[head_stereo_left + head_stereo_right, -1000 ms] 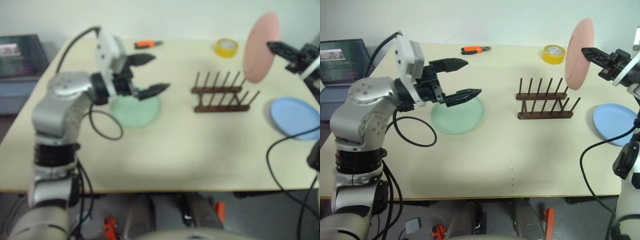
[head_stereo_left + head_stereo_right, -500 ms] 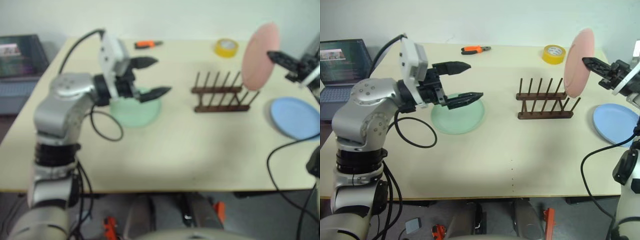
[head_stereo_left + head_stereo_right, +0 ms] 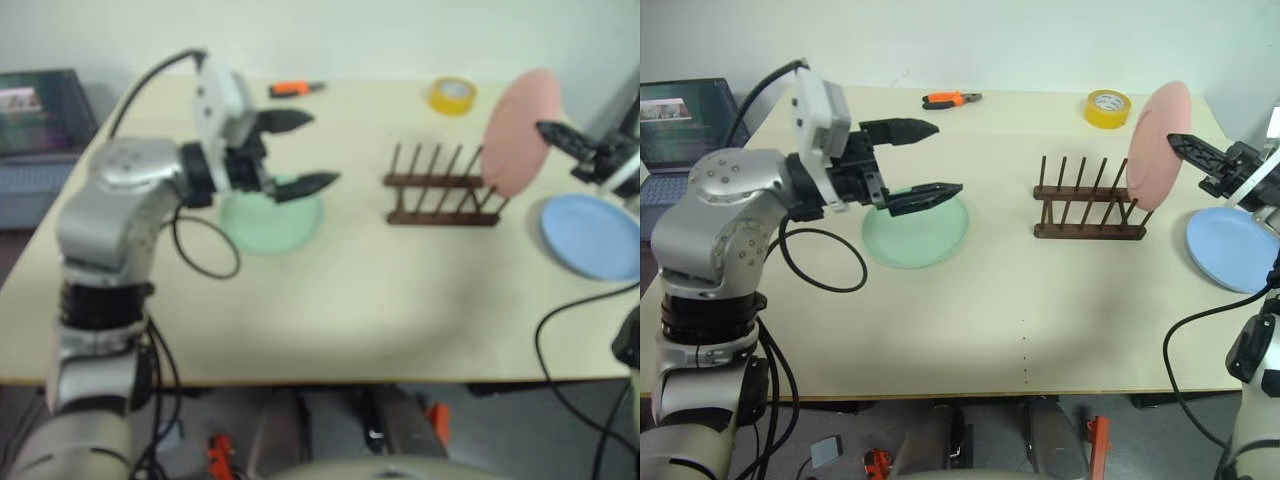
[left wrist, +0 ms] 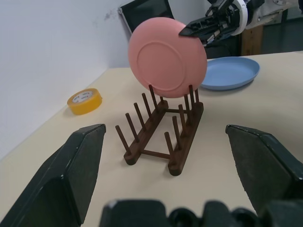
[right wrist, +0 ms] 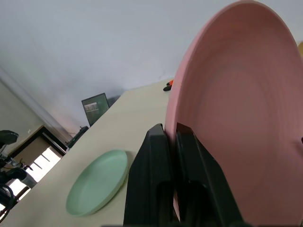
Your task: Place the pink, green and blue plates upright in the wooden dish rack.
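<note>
My right gripper [image 3: 1188, 147] is shut on the rim of the pink plate [image 3: 1157, 142], which stands upright at the right end of the wooden dish rack [image 3: 1086, 210], its lower edge down among the end pegs [image 4: 170, 94]. The green plate [image 3: 915, 230] lies flat on the table at the left. High above the table hovers my left gripper [image 3: 937, 158], open and pointing level toward the rack. The blue plate [image 3: 1230, 248] lies flat on the table right of the rack.
A yellow tape roll [image 3: 1107, 107] and orange-handled pliers [image 3: 949, 99] lie near the table's far edge. A laptop [image 3: 680, 112] sits off the table's left side. A black cable [image 3: 820, 262] loops over the table below my left arm.
My right gripper has lowered the pink plate from above the rack's right end down to its end pegs. The left gripper has stayed in place.
</note>
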### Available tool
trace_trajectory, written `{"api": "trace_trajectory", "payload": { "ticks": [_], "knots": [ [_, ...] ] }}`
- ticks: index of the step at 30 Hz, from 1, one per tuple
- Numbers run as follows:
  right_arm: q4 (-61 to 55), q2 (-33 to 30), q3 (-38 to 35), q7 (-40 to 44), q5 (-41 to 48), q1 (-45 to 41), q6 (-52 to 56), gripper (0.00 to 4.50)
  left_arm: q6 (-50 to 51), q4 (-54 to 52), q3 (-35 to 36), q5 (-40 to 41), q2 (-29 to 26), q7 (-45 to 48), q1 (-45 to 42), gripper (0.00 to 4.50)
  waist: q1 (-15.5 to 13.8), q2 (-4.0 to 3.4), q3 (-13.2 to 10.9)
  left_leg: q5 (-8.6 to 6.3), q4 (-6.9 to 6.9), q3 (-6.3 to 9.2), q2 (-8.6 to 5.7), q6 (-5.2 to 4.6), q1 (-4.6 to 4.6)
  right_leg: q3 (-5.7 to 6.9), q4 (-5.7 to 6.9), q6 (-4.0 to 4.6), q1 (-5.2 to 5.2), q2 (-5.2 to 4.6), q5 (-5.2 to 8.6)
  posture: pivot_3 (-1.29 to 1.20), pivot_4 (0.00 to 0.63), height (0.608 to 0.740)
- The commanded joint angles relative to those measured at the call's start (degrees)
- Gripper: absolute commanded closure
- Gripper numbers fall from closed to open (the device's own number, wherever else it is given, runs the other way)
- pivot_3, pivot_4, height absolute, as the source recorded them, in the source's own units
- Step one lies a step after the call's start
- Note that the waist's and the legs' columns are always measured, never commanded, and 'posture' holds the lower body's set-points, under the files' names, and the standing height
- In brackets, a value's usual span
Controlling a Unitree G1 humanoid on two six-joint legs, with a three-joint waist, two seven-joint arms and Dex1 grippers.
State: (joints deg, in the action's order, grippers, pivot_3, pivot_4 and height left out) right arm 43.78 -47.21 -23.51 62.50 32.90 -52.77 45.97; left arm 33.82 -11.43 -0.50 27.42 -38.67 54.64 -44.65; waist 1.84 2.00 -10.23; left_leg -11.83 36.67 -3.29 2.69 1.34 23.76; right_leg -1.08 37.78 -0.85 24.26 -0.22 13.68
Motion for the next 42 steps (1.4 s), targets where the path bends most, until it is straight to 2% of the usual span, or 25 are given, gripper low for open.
{"api": "trace_trajectory", "payload": {
  "ticks": [1, 7, 11, 16, 22, 30, 35, 39, 42],
  "knots": [
    [-2.0, -1.3, -1.8, 1.0, 1.8, -0.6, -0.5, 4.5, 0.0, -1.0, 0.3, -0.1, -0.9, 0.3, -1.2, 0.03, 0.0, 0.0, 0.0, 0.0, 0.0, 0.01, 0.0, 0.0, 0.0, 0.01, 0.0, 0.0, 0.0, 0.0, 0.0, 0.0, 0.15, 0.74],
    [-3.2, -0.5, -0.9, 1.0, 1.5, -0.5, -1.0, 4.5, 0.2, -1.0, 0.4, -0.1, -1.4, 0.4, -1.3, 0.03, 0.0, 0.0, 0.0, 0.0, 0.0, 0.0, 0.0, 0.0, 0.0, 0.0, -0.01, 0.0, 0.0, 0.01, 0.0, 0.0, 0.15, 0.74],
    [-4.0, -0.1, -0.6, 0.6, 1.3, -0.4, -1.0, 3.53, 0.2, -1.1, 0.6, -0.3, -1.8, 0.4, -1.1, 0.0, 0.0, 0.0, 0.0, 0.0, 0.0, 0.02, 0.01, 0.0, 0.0, 0.02, 0.0, 0.0, 0.0, 0.01, 0.0, 0.0, 0.15, 0.74],
    [-3.7, -0.3, -0.4, -0.1, 0.2, -0.5, -3.4, 1.81, 0.0, -0.9, 0.4, -0.3, -1.6, 0.1, -1.0, 0.0, 0.0, 0.0, 0.0, 0.0, 0.01, 0.0, 0.0, 0.0, 0.0, 0.0, 0.0, 0.0, 0.0, 0.01, 0.0, 0.0, 0.15, 0.74],
    [-3.8, -1.8, -0.4, -0.5, -0.3, -1.3, -5.3, 1.81, -0.3, -0.5, -0.3, -0.8, -0.8, -0.1, -1.1, 0.0, 0.0, 0.0, 0.0, 0.0, 0.01, 0.01, 0.0, 0.0, 0.0, 0.01, 0.0, 0.0, 0.0, 0.01, 0.0, 0.0, 0.15, 0.74],
    [-3.0, -5.2, 2.5, -2.8, -6.1, -1.9, -14.4, 1.81, -1.6, 1.0, -1.2, -1.8, 0.2, 0.1, -1.4, 0.0, 0.0, 0.0, 0.0, 0.0, 0.01, 0.0, 0.0, 0.0, -0.01, 0.0, 0.0, 0.0, 0.0, 0.01, 0.0, 0.0, 0.15, 0.74],
    [-3.3, -7.6, 3.0, -2.5, -7.6, -2.6, -16.1, 1.81, -2.4, 1.7, -1.4, -2.2, 0.9, 0.2, -1.4, 0.0, 0.0, -0.01, 0.0, 0.0, 0.01, -0.01, 0.0, 0.0, -0.02, -0.01, 0.02, 0.0, 0.0, 0.01, 0.0, 0.0, 0.15, 0.74],
    [-7.4, -10.2, 4.1, -0.5, -7.4, -0.9, -14.8, 1.81, -2.6, 1.8, -1.3, -2.3, 1.1, 0.1, -1.1, 0.0, -0.1, -0.01, 0.0, 0.0, 0.01, -0.01, 0.0, 0.0, 0.0, -0.01, -0.02, 0.0, 0.0, 0.0, 0.0, 0.0, 0.15, 0.74],
    [-16.1, -12.2, 4.7, 3.0, -5.0, 2.9, -11.3, 1.81, -2.2, 1.9, -0.9, -2.5, 0.6, -0.2, -0.7, 0.0, 0.0, -0.01, 0.0, 0.0, 0.0, 0.0, 0.01, 0.0, 0.0, 0.0, -0.02, 0.0, 0.0, 0.0, 0.0, 0.0, 0.15, 0.74]
  ]
}}
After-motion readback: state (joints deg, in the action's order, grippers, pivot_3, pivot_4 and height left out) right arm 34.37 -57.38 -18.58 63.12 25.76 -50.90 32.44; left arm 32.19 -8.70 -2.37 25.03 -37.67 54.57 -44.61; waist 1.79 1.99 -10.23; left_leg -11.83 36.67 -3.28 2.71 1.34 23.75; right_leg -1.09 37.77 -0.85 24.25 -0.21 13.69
